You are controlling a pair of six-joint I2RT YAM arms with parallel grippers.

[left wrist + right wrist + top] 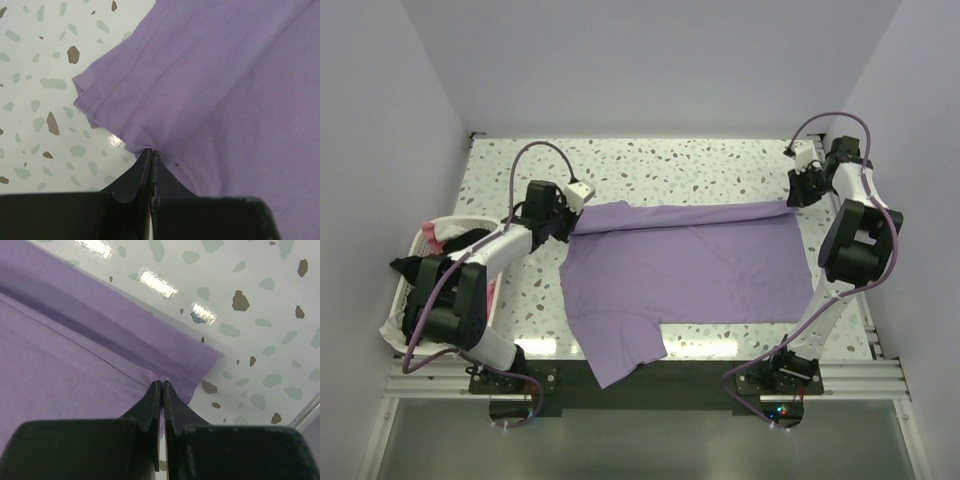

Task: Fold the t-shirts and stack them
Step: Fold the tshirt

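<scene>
White walls box in a speckled terrazzo table (720,165), seen from above. At the far left edge, a white laundry basket (460,218) holds a heap of black and pink cloth (455,237).

Just right of the basket, the left gripper (572,224) reaches in to the far-left corner of the lilac t-shirt (690,270). The left wrist view shows its black fingers (135,175) pressed together, pinching a small pucker of the cloth where several hemmed layers bunch on the table.

The shirt spreads across the middle of the table. Its far edge is folded over into a long band running between the two grippers. One sleeve (620,350) trails toward the near edge at the left and hangs past it.

At the far right, the right gripper (793,198) meets the shirt's far-right corner. The right wrist view shows its jaws closed on the fabric just inside the hem, with bare table beyond the corner.
</scene>
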